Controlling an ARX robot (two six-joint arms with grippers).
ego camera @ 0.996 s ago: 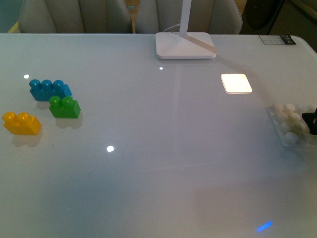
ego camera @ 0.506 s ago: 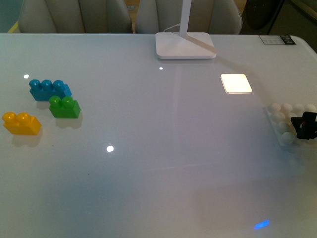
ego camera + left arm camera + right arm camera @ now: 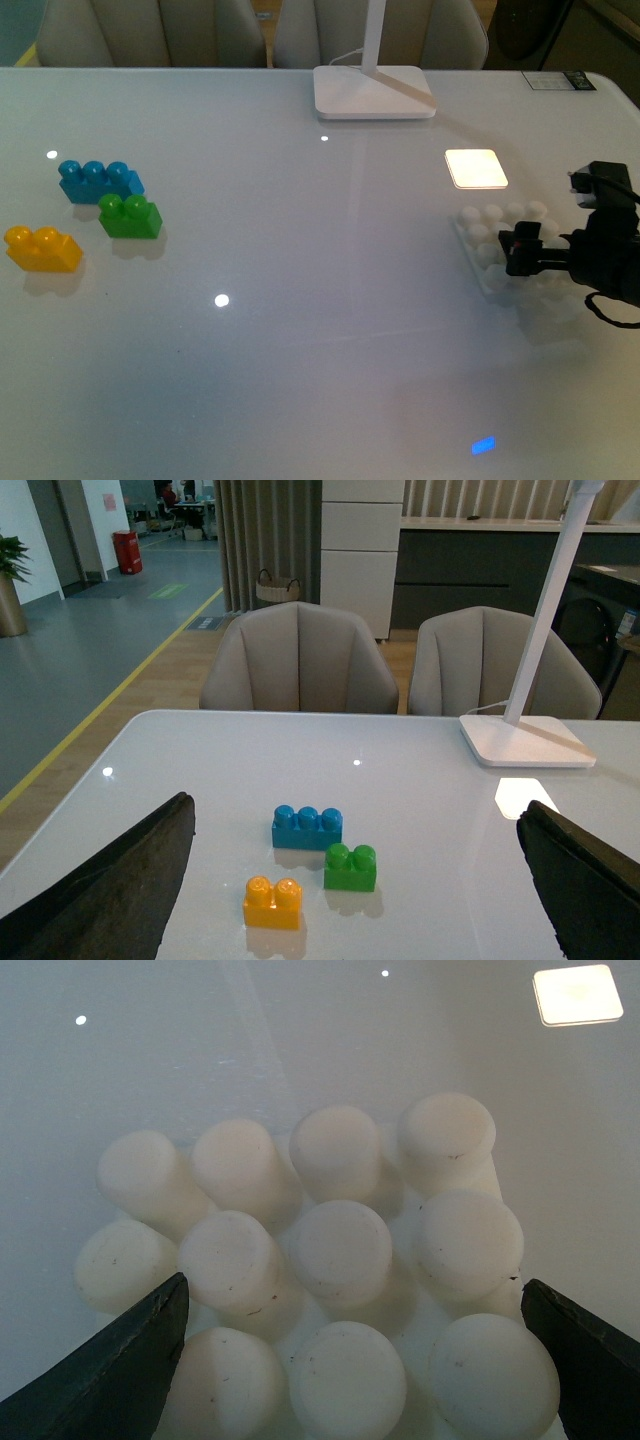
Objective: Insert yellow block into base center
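No legible text; corner label (image 3: pixel 560 81) unreadable

The base (image 3: pixel 488 243) has moved left across the tabletop (image 3: pixel 320 360). A second ago it sat against the right edge of the frame; now it lies below the glowing square, nearer the middle. The right gripper (image 3: pixel 522 250), then only a dark sliver at that edge, has come well into view with it, its fingers (image 3: pixel 520 262) over the base's middle. The blue glint (image 3: pixel 483 445) at lower right has slid left.

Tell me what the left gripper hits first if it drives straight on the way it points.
Likely the small green two-stud plastic brick, centred ahead of the left gripper; depth is unclear.
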